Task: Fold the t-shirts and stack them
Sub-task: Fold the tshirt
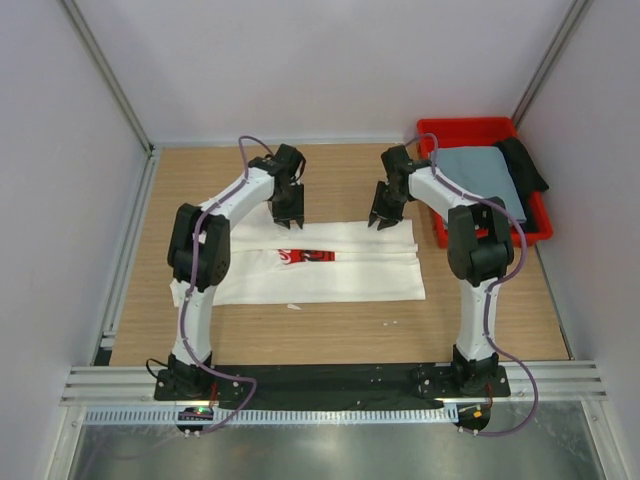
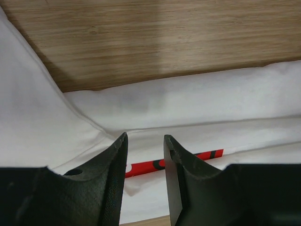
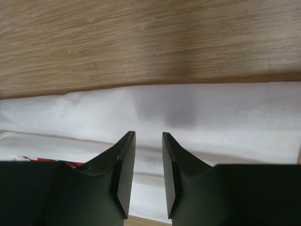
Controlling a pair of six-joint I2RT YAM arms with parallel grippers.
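The white t-shirt (image 1: 330,272) lies folded into a long band across the wooden table (image 1: 340,180), with a strip of its red print (image 1: 305,256) showing. My left gripper (image 1: 288,222) hovers over the band's far edge, left of the middle. Its jaws (image 2: 146,139) stand apart above the white cloth (image 2: 211,99) and the red strip (image 2: 197,157), holding nothing. My right gripper (image 1: 385,222) hangs over the far right edge. It (image 3: 148,135) also shows a gap over the white fabric (image 3: 211,113), with nothing in it. The grey-blue t-shirt (image 1: 480,175) lies folded in the bin.
A red plastic bin (image 1: 470,128) stands at the back right, with a black cloth (image 1: 525,165) draped over its right side. Grey walls and metal rails close in the table on three sides. A small white scrap (image 1: 293,306) lies near the shirt's front edge.
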